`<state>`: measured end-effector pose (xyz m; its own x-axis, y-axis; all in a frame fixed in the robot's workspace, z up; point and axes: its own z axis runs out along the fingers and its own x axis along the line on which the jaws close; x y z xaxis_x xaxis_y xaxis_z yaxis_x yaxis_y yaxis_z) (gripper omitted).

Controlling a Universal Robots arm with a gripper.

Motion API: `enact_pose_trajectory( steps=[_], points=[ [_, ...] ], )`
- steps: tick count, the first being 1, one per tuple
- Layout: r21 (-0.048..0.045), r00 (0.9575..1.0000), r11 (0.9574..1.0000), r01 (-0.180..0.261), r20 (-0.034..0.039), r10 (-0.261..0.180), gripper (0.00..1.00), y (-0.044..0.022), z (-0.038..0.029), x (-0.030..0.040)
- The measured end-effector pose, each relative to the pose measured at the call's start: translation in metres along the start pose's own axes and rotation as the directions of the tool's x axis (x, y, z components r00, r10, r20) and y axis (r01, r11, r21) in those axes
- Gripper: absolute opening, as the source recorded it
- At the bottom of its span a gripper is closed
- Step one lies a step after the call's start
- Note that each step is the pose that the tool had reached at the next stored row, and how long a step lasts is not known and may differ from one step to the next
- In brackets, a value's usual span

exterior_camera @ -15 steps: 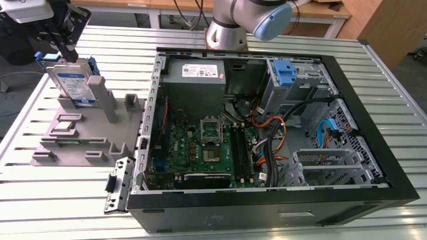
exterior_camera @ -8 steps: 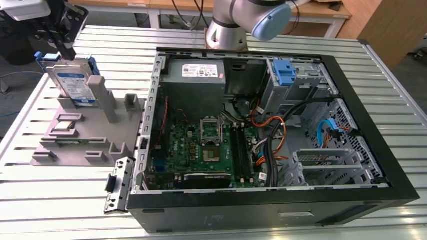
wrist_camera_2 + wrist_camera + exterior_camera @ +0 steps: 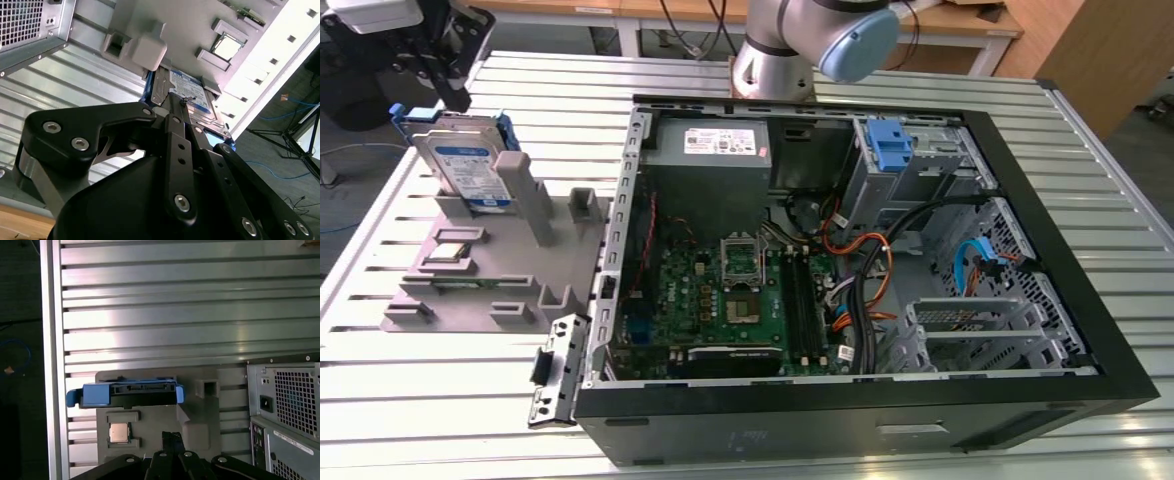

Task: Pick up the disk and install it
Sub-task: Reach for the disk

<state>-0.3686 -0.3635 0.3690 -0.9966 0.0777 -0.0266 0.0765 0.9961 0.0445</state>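
End effector of black linked metal (image 3: 451, 98) hung at the exterior view's far left, tapered to a point, fingertips (image 3: 168, 440) drawn together with nothing between them. Directly beneath, close but seemingly not touching: the disk (image 3: 464, 165), a flat silver hard drive with a white-and-blue label in a blue plastic carrier. Standing upright on edge, long axis vertical in the exterior view, labelled face turned toward that camera. Offering only its thin top edge upward to the end effector, seen end-on in the first wrist view as a slim blue-and-black strip. Seated in a slot of the grey plastic fixture (image 3: 480, 270), near a small square silver chip (image 3: 120, 432) in its own recess. Fixture resting on the ribbed aluminium surface (image 3: 427, 400), just beside the open black computer tower (image 3: 854, 425) lying on its side. Well apart, at the case's far corner: a lone blue plastic bracket (image 3: 891, 145) in the metal drive cage. Task judged at its start: disk neither gripped nor installed.
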Motion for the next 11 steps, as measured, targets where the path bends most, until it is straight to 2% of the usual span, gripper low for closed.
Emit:
enact_pose_trajectory(
  steps=[6,11],
  points=[
    [0.0000,1.0000,1.0000,0.000,0.0002,0.000,0.10,0.0155,0.0069,0.0131],
    [0.0005,1.0000,1.0000,0.000,0.0001,0.000,0.10,0.0228,0.0134,0.0283]
  ],
)
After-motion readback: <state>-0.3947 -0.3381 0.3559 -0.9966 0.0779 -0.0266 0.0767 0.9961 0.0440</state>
